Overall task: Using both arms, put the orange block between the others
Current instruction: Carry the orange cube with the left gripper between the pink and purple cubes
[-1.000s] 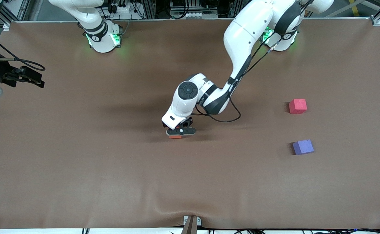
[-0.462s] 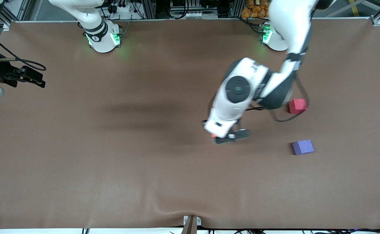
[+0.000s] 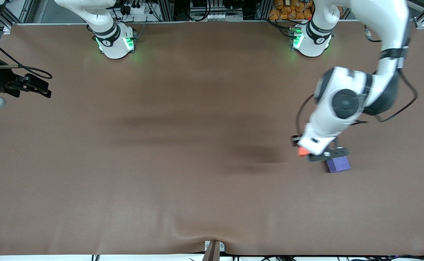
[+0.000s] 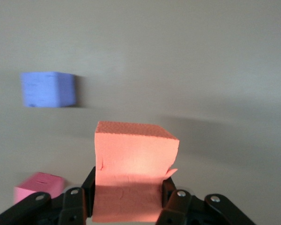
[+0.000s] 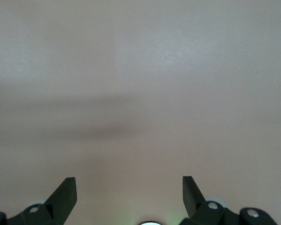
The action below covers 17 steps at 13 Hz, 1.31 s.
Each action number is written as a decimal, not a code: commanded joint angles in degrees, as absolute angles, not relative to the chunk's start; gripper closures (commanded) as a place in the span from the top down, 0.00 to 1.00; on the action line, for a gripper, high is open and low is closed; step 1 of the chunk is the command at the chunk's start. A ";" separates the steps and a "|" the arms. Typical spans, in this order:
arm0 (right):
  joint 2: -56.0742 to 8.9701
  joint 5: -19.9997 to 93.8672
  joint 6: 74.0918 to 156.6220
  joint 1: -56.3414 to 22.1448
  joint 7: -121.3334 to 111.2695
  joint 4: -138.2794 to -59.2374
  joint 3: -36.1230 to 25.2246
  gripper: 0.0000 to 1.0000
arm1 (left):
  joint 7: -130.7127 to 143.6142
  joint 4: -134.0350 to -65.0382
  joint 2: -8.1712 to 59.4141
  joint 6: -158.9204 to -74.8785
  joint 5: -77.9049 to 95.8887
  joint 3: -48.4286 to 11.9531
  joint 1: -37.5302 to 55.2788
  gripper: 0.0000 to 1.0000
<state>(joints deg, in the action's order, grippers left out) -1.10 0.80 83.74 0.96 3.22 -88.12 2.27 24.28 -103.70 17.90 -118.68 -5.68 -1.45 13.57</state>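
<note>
The orange block (image 4: 133, 159) is clamped between the jaws of my left gripper (image 4: 129, 187), which is shut on it. In the front view the orange block (image 3: 301, 152) peeks out under the left gripper (image 3: 318, 154), held in the air right beside the purple cube (image 3: 338, 164). The wrist view shows the purple cube (image 4: 48, 89) and the pinkish-red cube (image 4: 39, 185) on the table, apart from each other. The left arm hides the pinkish-red cube in the front view. My right gripper (image 5: 129, 187) waits open over bare table at the right arm's end (image 3: 30, 87).
A brown mat (image 3: 124, 181) covers the whole table. It has a wrinkle (image 3: 182, 232) near the front edge, next to a small bracket (image 3: 213, 248). Cables hang from the left arm (image 3: 396, 108).
The left arm has swung from the table's middle toward its own end, carrying the orange block up beside the purple cube and covering the pinkish-red one. The right arm has not moved.
</note>
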 commanded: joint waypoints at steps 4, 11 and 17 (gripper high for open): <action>-0.97 1.05 83.94 0.88 3.16 -88.33 2.46 1.00 | 14.00 -113.54 15.20 -126.27 -5.81 -2.64 4.50 0.21; -0.97 1.05 84.11 0.97 3.16 -88.33 2.46 1.00 | -7.44 -120.59 18.62 -134.21 8.25 -2.72 -4.74 0.22; -0.97 1.05 84.29 0.97 3.16 -88.33 2.46 1.00 | -12.82 -121.46 20.74 -137.36 8.88 -2.90 -7.64 0.22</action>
